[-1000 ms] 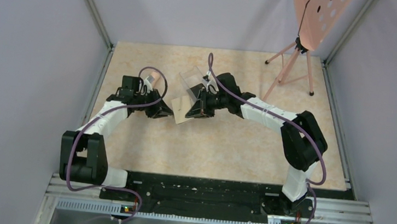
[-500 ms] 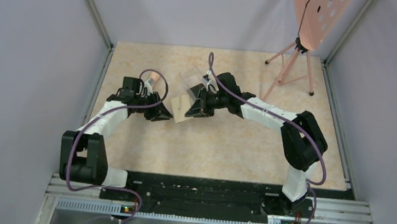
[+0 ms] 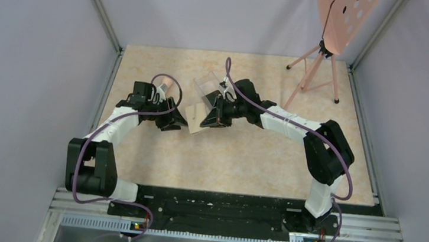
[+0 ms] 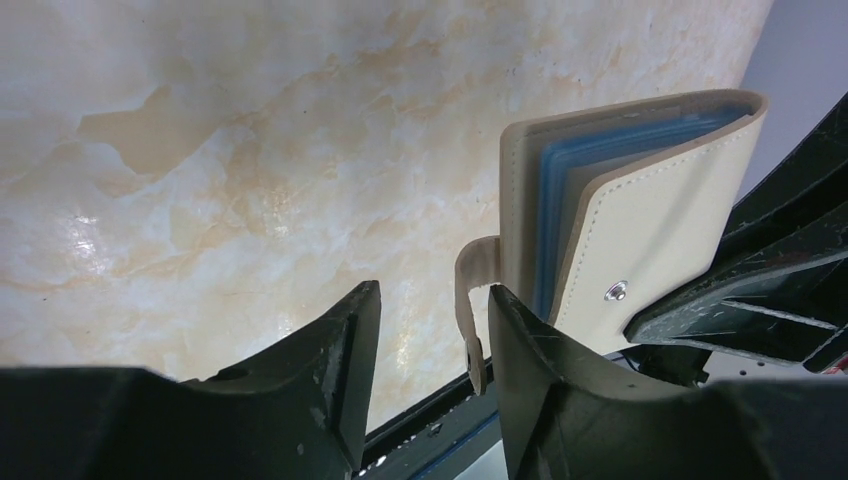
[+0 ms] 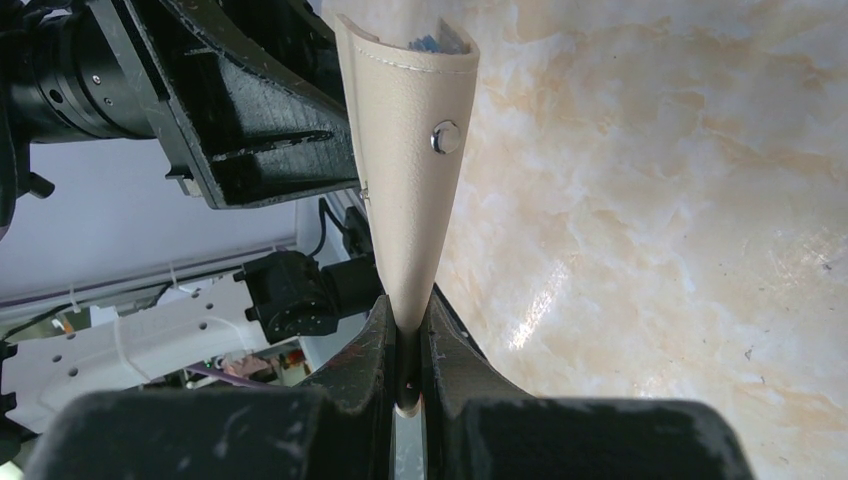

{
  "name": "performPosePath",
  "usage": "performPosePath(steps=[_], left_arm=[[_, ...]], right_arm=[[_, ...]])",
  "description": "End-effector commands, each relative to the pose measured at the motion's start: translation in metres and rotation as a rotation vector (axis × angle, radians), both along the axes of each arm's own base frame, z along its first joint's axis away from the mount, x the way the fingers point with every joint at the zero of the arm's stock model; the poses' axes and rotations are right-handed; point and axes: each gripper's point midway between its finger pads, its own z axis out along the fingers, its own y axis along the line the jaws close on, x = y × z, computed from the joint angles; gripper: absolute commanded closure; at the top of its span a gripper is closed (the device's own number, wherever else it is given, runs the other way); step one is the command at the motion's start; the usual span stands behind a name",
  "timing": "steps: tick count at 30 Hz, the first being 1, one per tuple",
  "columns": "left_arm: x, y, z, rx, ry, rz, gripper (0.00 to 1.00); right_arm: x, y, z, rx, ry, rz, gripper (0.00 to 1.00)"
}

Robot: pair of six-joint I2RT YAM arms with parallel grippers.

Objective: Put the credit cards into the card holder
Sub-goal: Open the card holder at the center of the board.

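Left gripper (image 4: 432,293) now closing on card holder (image 4: 640,230); strap tab (image 4: 468,325) hangs loose between my spread jaws. Right gripper (image 5: 408,308) stays clamped on holder's edge, aloft over table (image 3: 244,153), left of centre. No cards visible; probably still to load.

I'm seeing the tan card holder (image 3: 195,123) being pinched by the right end effector (image 5: 405,322), half folded, blue-grey sleeves showing, clasp strap (image 4: 468,300) dangling, nine o'clock of tabletop (image 3: 256,160) centre.

Beige card holder (image 4: 650,240), blue inside, marbled tan table (image 4: 250,150)
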Motion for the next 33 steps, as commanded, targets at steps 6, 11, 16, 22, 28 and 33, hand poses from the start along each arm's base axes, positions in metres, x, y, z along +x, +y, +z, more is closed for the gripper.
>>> performPosePath(steps=[6, 11, 16, 22, 28, 33], left_arm=[[0.016, -0.001, 0.012, 0.019, -0.062, -0.035, 0.67], [0.015, -0.002, 0.013, 0.013, -0.068, -0.051, 0.82], [0.016, -0.001, 0.026, 0.028, -0.107, -0.089, 1.00], [0.020, 0.009, 0.088, 0.169, -0.391, -0.211, 1.00], [0.020, 0.021, 0.132, 0.333, -0.686, -0.327, 1.00], [0.022, 0.024, 0.160, 0.418, -0.901, -0.395, 1.00]], right_arm=[[0.001, 0.000, 0.037, 0.081, -0.074, 0.005, 1.00], [0.001, 0.001, 0.038, 0.084, -0.075, 0.005, 1.00], [0.000, 0.000, 0.041, 0.092, -0.091, 0.015, 0.96], [0.008, -0.015, 0.050, 0.023, -0.215, -0.036, 0.40], [0.022, -0.043, 0.086, -0.043, -0.421, -0.132, 0.11], [0.030, -0.057, 0.111, -0.080, -0.547, -0.146, 0.07]])
